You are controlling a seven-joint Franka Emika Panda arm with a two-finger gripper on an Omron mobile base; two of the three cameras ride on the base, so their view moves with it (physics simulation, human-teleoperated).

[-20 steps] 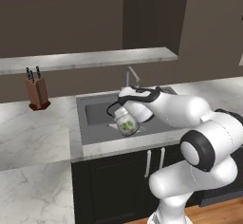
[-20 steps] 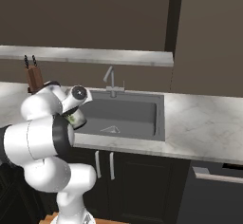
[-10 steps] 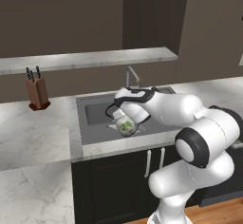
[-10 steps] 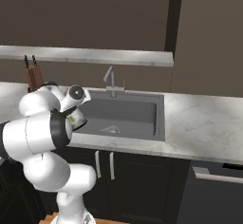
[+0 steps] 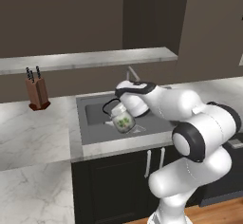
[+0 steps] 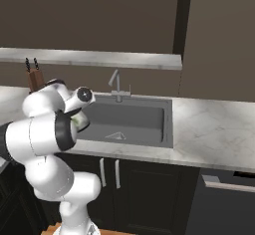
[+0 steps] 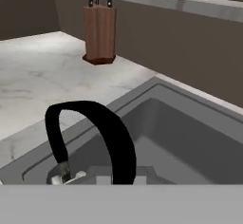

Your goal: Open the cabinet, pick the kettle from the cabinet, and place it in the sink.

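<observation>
The small white kettle (image 5: 124,121) with green leaves hangs tilted over the left part of the grey sink (image 5: 92,116), well above its floor. My gripper (image 5: 121,109) is shut on the kettle's thin black arched handle (image 7: 102,133), which rises in the hand view in front of the basin (image 7: 180,137). In the right base view my arm covers most of the kettle (image 6: 79,122), left of the sink (image 6: 129,122) and its faucet (image 6: 116,83). The dark cabinet (image 5: 142,14) sits high on the wall. I cannot tell how its door stands.
A wooden knife block (image 5: 36,93) stands on the marble counter (image 5: 33,128) left of the sink. A long pale shelf (image 5: 90,59) runs along the wall above the faucet (image 5: 133,74). Black base cabinets (image 5: 114,185) sit below, with a dishwasher (image 6: 226,201) to the right.
The kettle stays almost in the same spot over the sink, still held. My arm's elbow has shifted a little to the left.
</observation>
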